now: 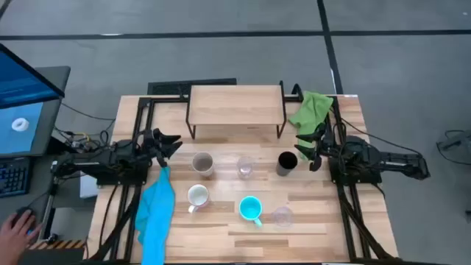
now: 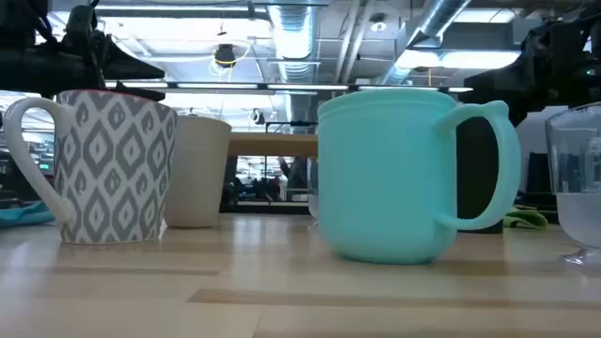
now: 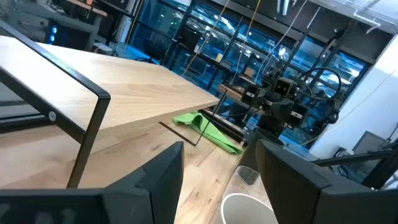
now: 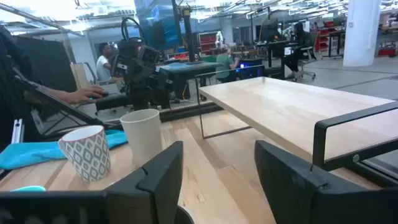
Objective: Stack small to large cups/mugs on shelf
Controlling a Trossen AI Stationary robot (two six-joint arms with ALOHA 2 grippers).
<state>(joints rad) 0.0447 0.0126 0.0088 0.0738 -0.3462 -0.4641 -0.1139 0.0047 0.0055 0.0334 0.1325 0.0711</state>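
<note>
In front of the bare shelf [image 1: 235,103], six cups stand loose on the bench [image 1: 221,228], none stacked yet. The left hand [image 1: 171,142] waits empty beside the beige cup [image 1: 202,163], showing a gap between its fingers; the right hand [image 1: 307,152], open and empty, hovers beside the black tumbler [image 1: 287,163]. A careless reach could topple the clear glass [image 1: 245,168] between them.

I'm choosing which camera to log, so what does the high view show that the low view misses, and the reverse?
Only the high view shows the shelf top, bare of cups. Only the low view shows the white mug's grey pattern. Both share the cyan mug, the beige cup and the table.
</note>
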